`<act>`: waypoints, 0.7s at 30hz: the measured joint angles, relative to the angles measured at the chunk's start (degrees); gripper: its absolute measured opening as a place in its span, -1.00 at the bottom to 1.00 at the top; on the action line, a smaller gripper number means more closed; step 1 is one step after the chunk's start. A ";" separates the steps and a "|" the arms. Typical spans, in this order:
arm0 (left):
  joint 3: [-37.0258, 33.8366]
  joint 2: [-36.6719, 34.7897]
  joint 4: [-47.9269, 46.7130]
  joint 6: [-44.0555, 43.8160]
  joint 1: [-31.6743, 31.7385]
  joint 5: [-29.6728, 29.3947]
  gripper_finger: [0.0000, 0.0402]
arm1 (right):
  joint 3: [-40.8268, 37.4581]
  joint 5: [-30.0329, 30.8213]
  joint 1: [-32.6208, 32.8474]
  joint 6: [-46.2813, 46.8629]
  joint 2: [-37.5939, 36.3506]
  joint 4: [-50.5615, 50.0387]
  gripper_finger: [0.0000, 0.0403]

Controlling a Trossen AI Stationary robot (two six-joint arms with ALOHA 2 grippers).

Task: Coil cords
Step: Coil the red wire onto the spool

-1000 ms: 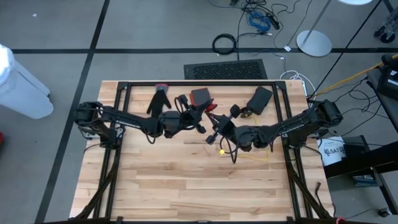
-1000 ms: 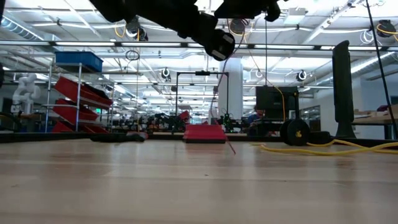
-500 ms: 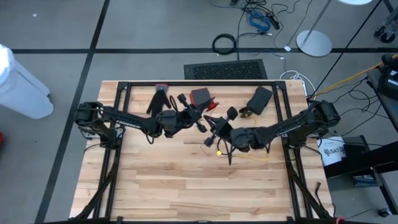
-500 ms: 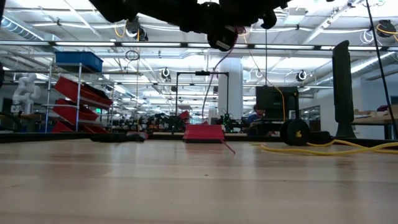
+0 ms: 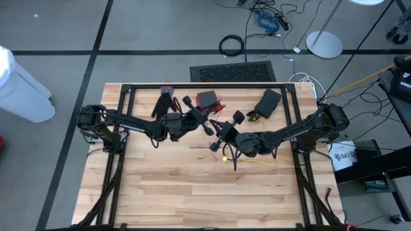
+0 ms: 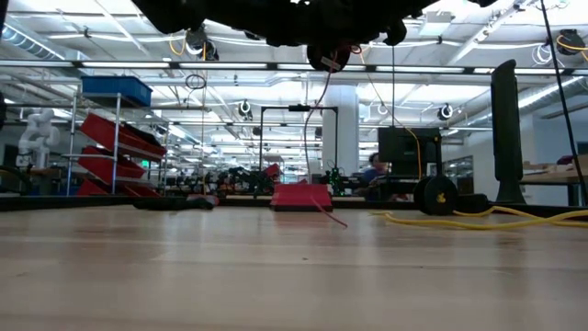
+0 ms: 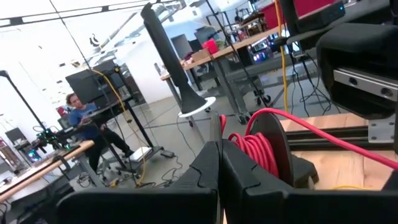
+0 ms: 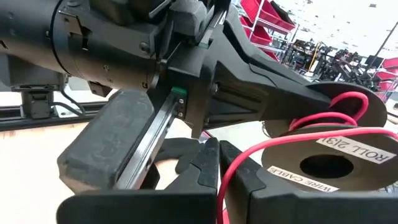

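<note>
My left gripper (image 5: 212, 123) and right gripper (image 5: 221, 133) meet tip to tip above the table's middle, both shut on a thin red cord (image 6: 331, 213). Red cord is also wound on a small black spool (image 8: 329, 165) labelled as wire cable, aloft just beyond the left fingers (image 7: 273, 152). What carries the spool does not show. From the grippers a stretch of the cord hangs down, and its lower end lies on the table. A yellow cord (image 5: 260, 160) lies on the boards under the right arm. A black cord (image 5: 235, 162) shows beside it. My left gripper (image 7: 218, 152) has the red cord pinched between its two fingers, and the cord comes up out of the tips (image 7: 222, 124) next to the spool. The fingers lie about level and come from the table's left. My right gripper (image 8: 217, 152) pinches the red cord between its fingers. The cord leaves the tips (image 8: 231, 177) and runs up over the spool's flange. The fingers come about level from the table's right. The hold is clear of the table.
At the far side lie a black glove (image 5: 166, 101), a red box (image 5: 207, 98) and a black box (image 5: 267, 101). A black frame (image 5: 205, 86) borders the table. The near half of the wooden top (image 5: 192, 192) is bare boards.
My left gripper has rolled about the line it points along while staying in place. My right gripper has sunk a little. The red cord's hanging stretch now drops more steeply from the grippers, its lower end still on the table.
</note>
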 joint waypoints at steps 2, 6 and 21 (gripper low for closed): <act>0.00 0.00 -0.04 0.03 0.00 0.01 -1.00 | 0.00 -0.03 -0.01 -0.66 0.00 -0.02 -1.00; 0.00 0.00 -0.63 0.24 0.00 0.67 -1.00 | 0.00 -0.27 0.01 -1.56 0.00 -0.43 -1.00; 0.00 -0.02 -6.14 0.21 0.11 6.78 -1.00 | 0.00 -7.75 0.01 0.26 0.35 -6.10 -1.00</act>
